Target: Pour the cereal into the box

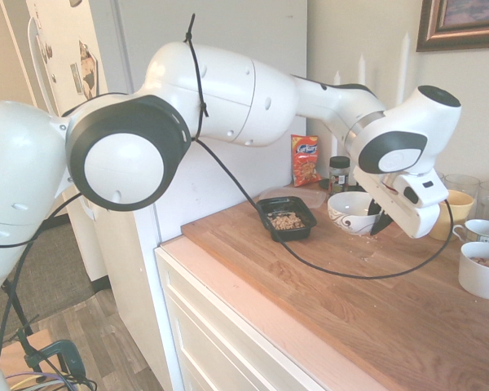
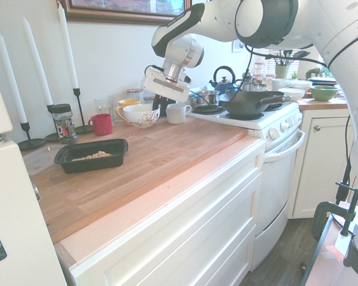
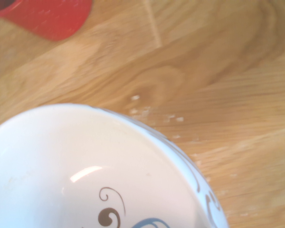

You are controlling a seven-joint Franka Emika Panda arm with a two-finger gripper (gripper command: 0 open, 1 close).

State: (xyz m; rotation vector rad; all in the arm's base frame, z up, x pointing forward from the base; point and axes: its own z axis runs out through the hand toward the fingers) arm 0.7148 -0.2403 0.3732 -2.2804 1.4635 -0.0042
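The white arm [image 1: 228, 94] reaches far out, its wrist bent steeply downward, and the tool [image 1: 381, 218] has its dark fingers closed.

Bright kitchen; white walls, butcher-block counter [image 2: 167, 161], white cabinets [image 2: 185, 238], stove [image 2: 268, 125], framed picture [image 2: 125, 9]

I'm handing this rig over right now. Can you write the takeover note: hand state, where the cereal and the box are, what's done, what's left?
Hand: shut on the rim of the swirl-patterned white bowl, which is held above the wooden counter by the red mug.
Cereal: in the black box, apart from the bowl.
Done: the wrist view shows the bowl empty; a few crumbs lie on the counter beside it.
Left: set the bowl down, release it and pull the arm clear.
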